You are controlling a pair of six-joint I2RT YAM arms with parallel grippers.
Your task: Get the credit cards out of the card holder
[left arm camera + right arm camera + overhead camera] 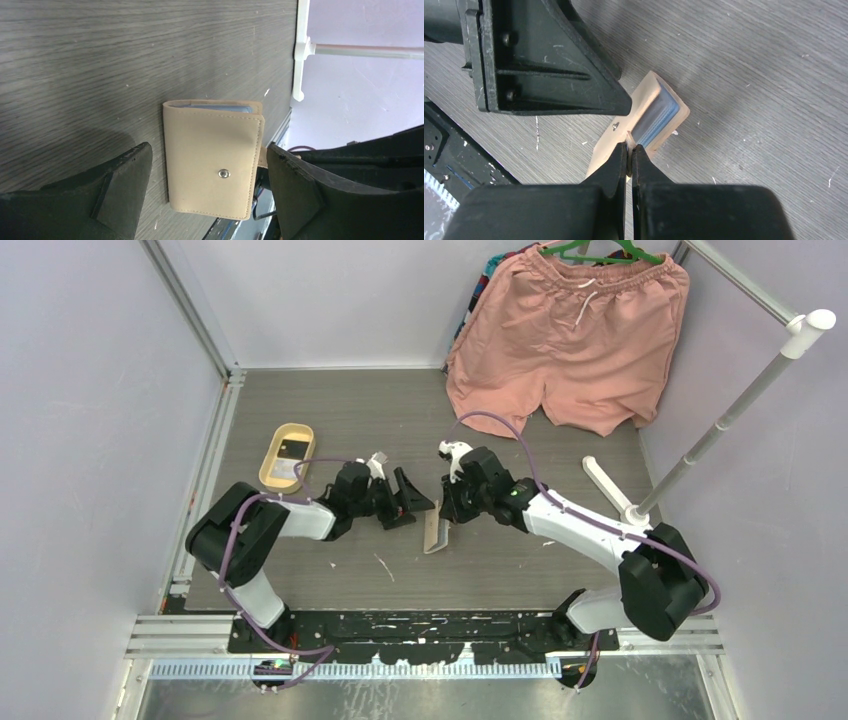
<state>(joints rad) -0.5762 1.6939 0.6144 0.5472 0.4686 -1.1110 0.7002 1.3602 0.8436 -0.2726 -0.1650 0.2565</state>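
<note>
left end effector [408,500] is held apart near beige leather-like folding card holder [212,145] on grey wood-grain bench [75,60] | card holder is judged light, floppy | pale blue thin credit cards [656,117] are tucked inside, judged stiff, slippery, best pinched at exposed edges | right end effector [629,147] is clamped on snap tab [628,136]

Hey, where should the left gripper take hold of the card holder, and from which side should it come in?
Probably across the closed body of the card holder, pinching its two side edges and coming straight at the face with the snap. The open left gripper straddles those edges, and the right gripper pinches the tab. Stay off the edge where the blue pockets show.
</note>
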